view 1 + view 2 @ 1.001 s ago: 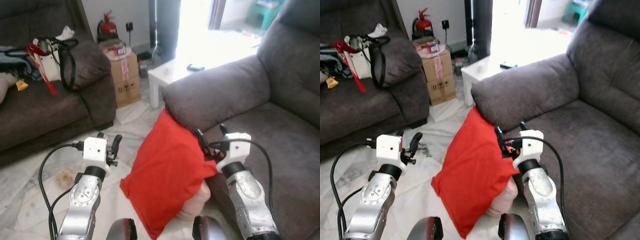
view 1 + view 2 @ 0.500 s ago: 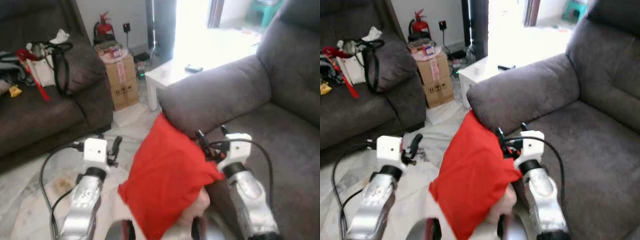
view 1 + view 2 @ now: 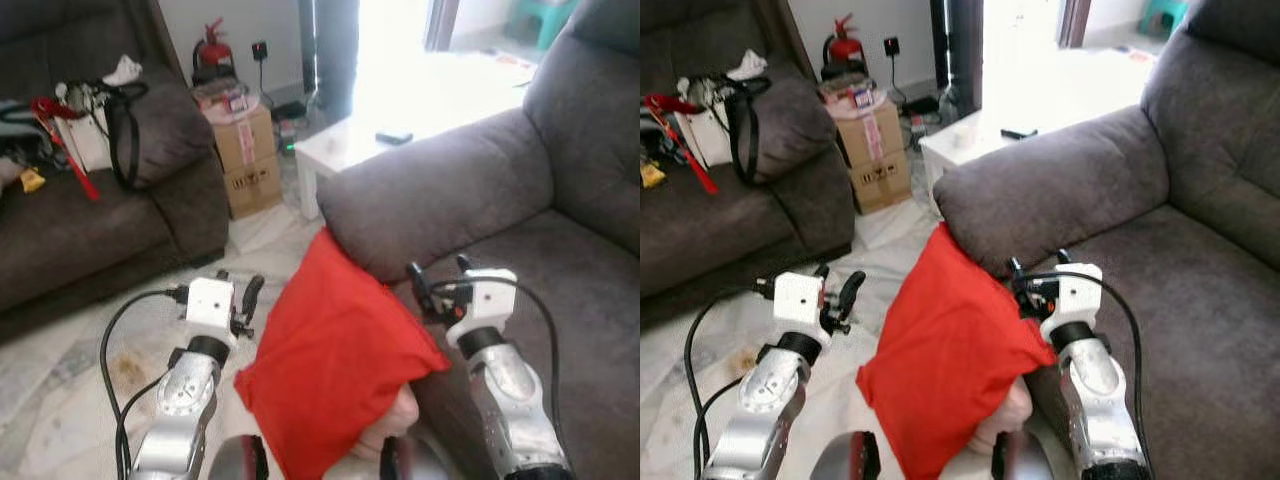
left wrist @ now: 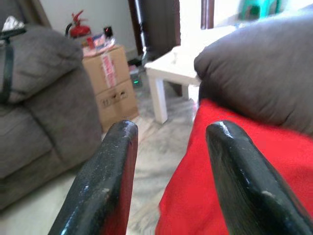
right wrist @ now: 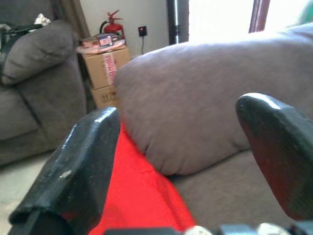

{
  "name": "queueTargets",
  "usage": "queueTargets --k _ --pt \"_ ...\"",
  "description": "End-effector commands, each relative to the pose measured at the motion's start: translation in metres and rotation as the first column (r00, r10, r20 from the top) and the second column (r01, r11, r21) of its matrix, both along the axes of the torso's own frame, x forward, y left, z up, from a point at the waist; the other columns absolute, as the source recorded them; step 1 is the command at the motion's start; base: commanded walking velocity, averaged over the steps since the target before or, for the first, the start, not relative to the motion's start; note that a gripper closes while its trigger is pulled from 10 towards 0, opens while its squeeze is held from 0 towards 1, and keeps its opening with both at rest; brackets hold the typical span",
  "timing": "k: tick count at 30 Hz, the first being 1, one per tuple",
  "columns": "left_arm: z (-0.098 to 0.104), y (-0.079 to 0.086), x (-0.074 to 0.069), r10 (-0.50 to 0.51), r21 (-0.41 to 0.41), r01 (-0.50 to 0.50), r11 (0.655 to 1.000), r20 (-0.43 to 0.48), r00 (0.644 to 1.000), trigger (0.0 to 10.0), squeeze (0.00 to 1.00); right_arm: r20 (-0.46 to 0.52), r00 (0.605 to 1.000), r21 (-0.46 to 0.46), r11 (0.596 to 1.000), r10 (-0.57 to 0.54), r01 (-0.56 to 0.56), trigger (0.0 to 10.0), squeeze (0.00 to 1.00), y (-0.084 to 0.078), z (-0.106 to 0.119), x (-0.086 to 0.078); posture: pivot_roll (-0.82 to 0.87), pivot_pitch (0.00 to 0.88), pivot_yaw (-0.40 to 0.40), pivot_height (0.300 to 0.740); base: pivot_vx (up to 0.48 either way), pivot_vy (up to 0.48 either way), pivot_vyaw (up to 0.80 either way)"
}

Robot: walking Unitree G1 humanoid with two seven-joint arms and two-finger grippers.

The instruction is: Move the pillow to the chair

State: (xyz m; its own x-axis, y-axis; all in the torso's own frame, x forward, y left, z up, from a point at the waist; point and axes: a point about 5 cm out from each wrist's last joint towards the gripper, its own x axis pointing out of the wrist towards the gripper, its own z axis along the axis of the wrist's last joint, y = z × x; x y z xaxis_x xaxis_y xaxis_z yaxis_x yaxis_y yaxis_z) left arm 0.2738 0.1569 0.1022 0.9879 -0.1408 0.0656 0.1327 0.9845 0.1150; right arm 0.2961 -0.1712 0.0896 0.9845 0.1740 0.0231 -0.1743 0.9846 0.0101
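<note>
Red pillow [image 3: 335,375] propped against the front of the grey chair [image 3: 560,250], just under its armrest, top corner touching it. From the head views, between both arms: left gripper [image 3: 243,300] beside its left edge, right gripper [image 3: 432,285] at its right edge. In the wrist views, both pairs of fingers spread wide, gripping nothing. Pillow's lower corner cut off. Cardboard box [image 3: 875,145] and white table [image 3: 985,135] beyond

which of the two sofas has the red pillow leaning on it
The grey sofa on the robot's right: the red pillow rests against its armrest, between both grippers. The darker sofa on the left carries bags and sits across the floor.
</note>
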Motion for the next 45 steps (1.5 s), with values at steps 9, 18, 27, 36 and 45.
queueTargets --k 9,18,27,36,45 --pt "-0.041 0.030 -0.021 0.134 0.022 -0.132 0.991 -0.153 0.979 10.0 0.00 -0.168 0.984 0.091 0.993 -0.060 0.076 10.0 0.00 -0.004 -0.027 0.009 -0.02 0.078 0.039 0.604 0.000 0.000 0.00" --pt "-0.056 0.037 -0.038 0.185 -0.004 -0.190 0.982 -0.210 0.960 10.0 0.00 -0.335 0.936 0.162 0.972 -0.106 0.168 10.0 0.00 -0.005 -0.044 0.027 0.00 0.088 0.019 0.604 0.000 0.000 0.00" --pt "-0.060 0.044 -0.048 0.227 -0.007 -0.235 0.972 -0.222 0.948 10.0 0.00 -0.529 0.840 0.179 0.952 -0.120 0.249 10.0 0.55 0.002 -0.064 0.028 0.02 0.097 0.001 0.604 0.000 0.000 0.00" --pt "-0.051 0.038 -0.043 0.218 -0.025 -0.227 0.974 -0.192 0.957 10.0 0.00 -0.653 0.747 0.242 0.901 -0.124 0.360 10.0 1.00 -0.001 -0.078 0.020 0.03 0.114 -0.008 0.604 0.000 0.000 0.00" --pt "-0.045 0.036 -0.044 0.212 -0.028 -0.220 0.975 -0.178 0.961 10.0 0.00 -0.668 0.727 0.248 0.873 -0.160 0.420 10.0 1.00 -0.007 -0.079 0.019 0.03 0.134 -0.006 0.604 0.000 0.000 0.00"
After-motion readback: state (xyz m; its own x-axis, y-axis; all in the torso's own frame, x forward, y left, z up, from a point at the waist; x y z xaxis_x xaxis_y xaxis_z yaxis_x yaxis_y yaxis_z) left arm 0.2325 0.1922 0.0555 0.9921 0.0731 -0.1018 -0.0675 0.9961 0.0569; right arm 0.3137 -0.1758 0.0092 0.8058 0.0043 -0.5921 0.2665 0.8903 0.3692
